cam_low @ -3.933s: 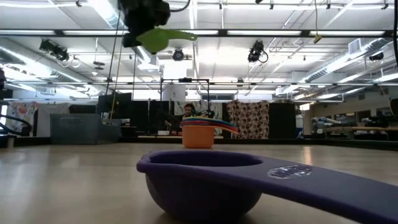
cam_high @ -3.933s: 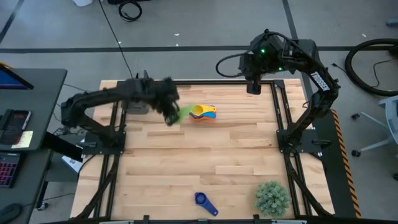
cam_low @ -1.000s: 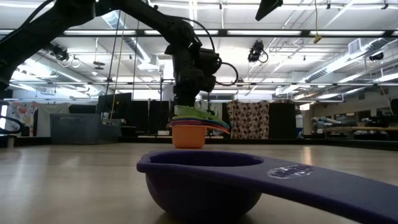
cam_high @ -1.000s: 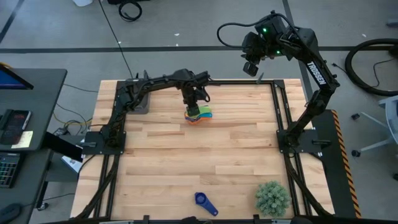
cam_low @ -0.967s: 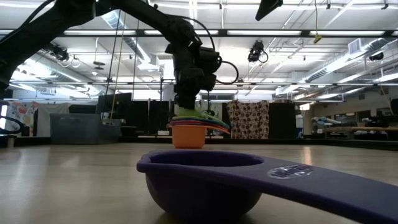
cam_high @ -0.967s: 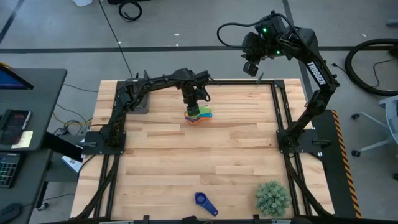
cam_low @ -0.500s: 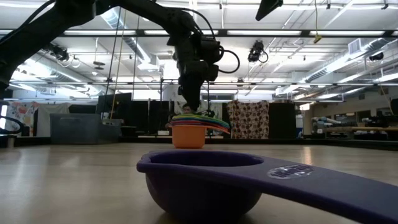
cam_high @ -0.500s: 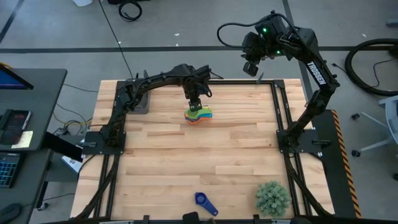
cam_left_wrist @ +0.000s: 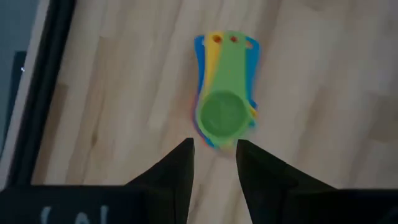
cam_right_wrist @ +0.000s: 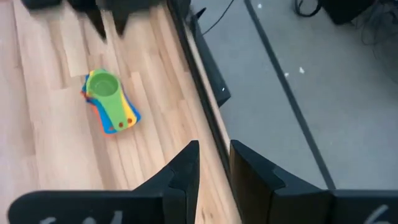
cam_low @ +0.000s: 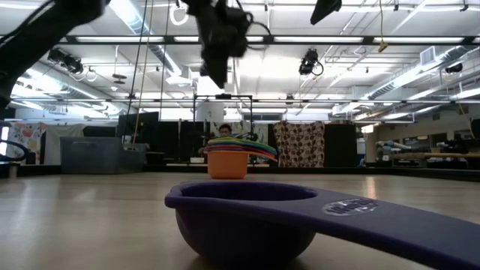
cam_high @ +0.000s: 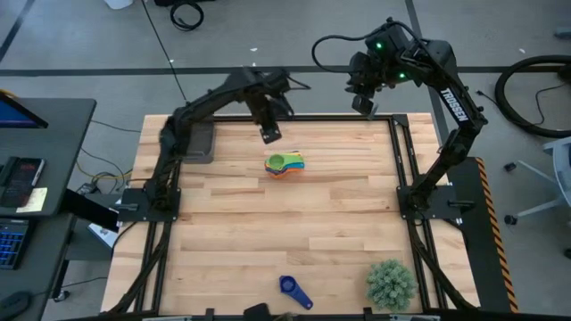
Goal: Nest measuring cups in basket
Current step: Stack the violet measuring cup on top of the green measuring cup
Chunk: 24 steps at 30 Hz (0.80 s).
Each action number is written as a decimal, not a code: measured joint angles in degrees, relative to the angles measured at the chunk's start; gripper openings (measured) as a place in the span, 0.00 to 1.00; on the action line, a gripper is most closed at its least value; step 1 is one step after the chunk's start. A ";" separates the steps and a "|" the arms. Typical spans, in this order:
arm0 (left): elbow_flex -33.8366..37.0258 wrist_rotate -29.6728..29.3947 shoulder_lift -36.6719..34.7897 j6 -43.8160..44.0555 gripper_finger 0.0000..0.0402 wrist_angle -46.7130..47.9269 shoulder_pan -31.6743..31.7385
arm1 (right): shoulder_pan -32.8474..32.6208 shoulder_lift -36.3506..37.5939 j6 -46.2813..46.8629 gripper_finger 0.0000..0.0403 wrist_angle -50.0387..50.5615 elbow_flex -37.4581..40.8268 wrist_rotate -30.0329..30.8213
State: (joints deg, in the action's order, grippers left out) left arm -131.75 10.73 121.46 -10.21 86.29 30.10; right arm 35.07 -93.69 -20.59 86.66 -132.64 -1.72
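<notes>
A nested stack of small round plastic measuring cups (cam_high: 285,164), green on top over yellow, red, blue and orange, stands on the pale wooden worktop (cam_high: 268,232) near its far edge, their short flat handles fanned to one side. A single dark blue plastic measuring cup (cam_high: 293,290) lies well apart at the near edge, not far from a spiky green plant ball (cam_high: 390,283). A grey open bin, likely the basket, stands at the worktop's far left corner.

The left gripper (cam_high: 269,134) hangs above the worktop just beyond the stack, touching nothing; in its own wrist view the dark fingers (cam_left_wrist: 181,165) stand a narrow gap apart with nothing between them. The right gripper (cam_high: 364,101) waits high beyond the far right corner, its fingers (cam_right_wrist: 186,165) likewise narrowly parted and empty.

These cups are judged to be light, stiff and smooth, so a pinch on a curved bowl wall would likely slip or tip the whole stack. The flat handle looks the surer place to take hold, fingers closing on its two broad faces. The loose dark blue cup, lying alone with its handle clear of everything, should be easy to pick that way. The stack will probably shift if nudged sideways, being so light, so any approach ought to come from above.
</notes>
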 joint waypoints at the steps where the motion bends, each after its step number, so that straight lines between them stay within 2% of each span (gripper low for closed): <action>1: 0.22 0.04 -1.65 0.97 0.31 0.64 0.03 | 0.00 0.00 -0.02 0.23 0.71 0.00 0.00; 5: 0.32 -0.28 -7.11 4.32 0.31 2.21 0.11 | -0.05 0.00 -0.08 0.23 3.49 0.00 -0.79; 13: 0.34 -0.93 -19.21 12.27 0.31 1.96 -0.47 | -2.88 0.09 -0.16 0.23 2.97 3.22 -9.07; 21: 0.34 -1.61 -28.03 12.67 0.31 3.56 -2.42 | -9.49 0.00 -0.02 0.27 2.20 11.32 -9.81; 24: 0.34 -1.65 -30.70 12.76 0.31 3.71 -3.47 | -12.33 0.00 0.10 0.29 1.65 14.39 -12.73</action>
State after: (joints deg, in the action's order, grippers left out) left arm -131.41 9.08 90.75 2.55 90.01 26.63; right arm 22.74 -93.69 -20.48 88.30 -118.25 -14.44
